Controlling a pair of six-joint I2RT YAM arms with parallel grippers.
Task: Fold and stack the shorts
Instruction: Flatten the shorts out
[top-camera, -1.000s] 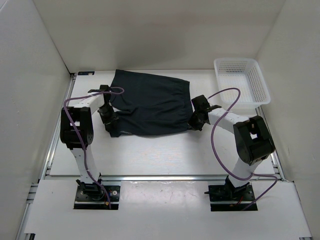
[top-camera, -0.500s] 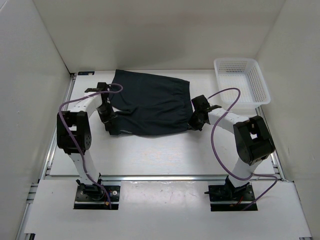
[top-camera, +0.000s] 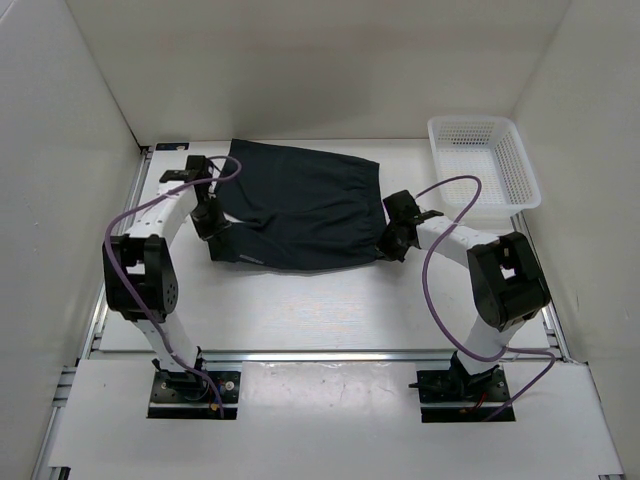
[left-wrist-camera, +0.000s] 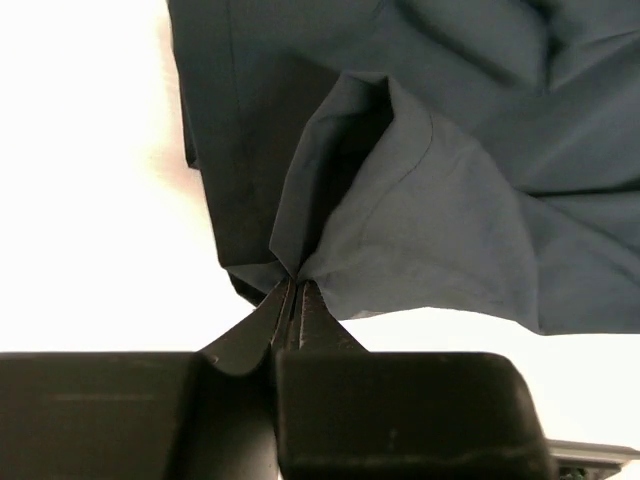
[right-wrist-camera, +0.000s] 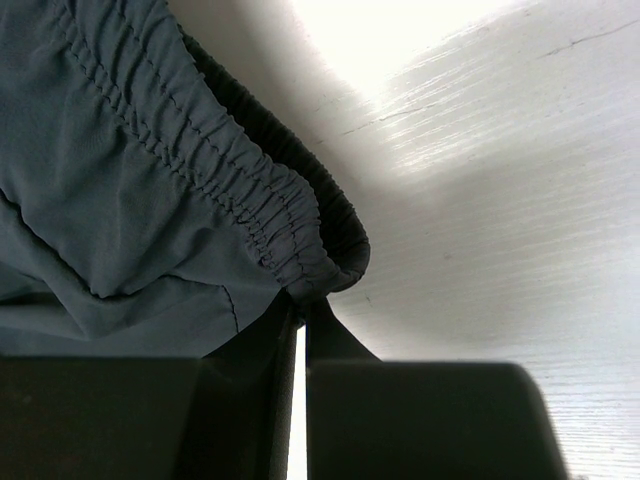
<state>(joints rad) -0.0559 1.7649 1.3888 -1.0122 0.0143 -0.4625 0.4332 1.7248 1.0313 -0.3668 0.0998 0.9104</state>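
Note:
The dark navy shorts (top-camera: 300, 205) lie spread on the white table, waistband to the right. My left gripper (top-camera: 215, 232) is shut on the near left leg hem, and the cloth (left-wrist-camera: 420, 210) puckers up from the pinched tips (left-wrist-camera: 294, 285). At the near right corner my right gripper (top-camera: 388, 243) is shut on the gathered elastic waistband (right-wrist-camera: 250, 200), its tips (right-wrist-camera: 302, 300) pinching the corner fold. Both grippers sit at the shorts' near edge.
A white mesh basket (top-camera: 484, 160) stands at the back right of the table, close to the right arm's purple cable (top-camera: 440, 190). White walls enclose the table on three sides. Bare table (top-camera: 330, 310) lies between the shorts and the arm bases.
The left gripper has closed on the leg hem and drawn it back a little, lifting a fold. The left arm's elbow has swung left. The right arm is unmoved.

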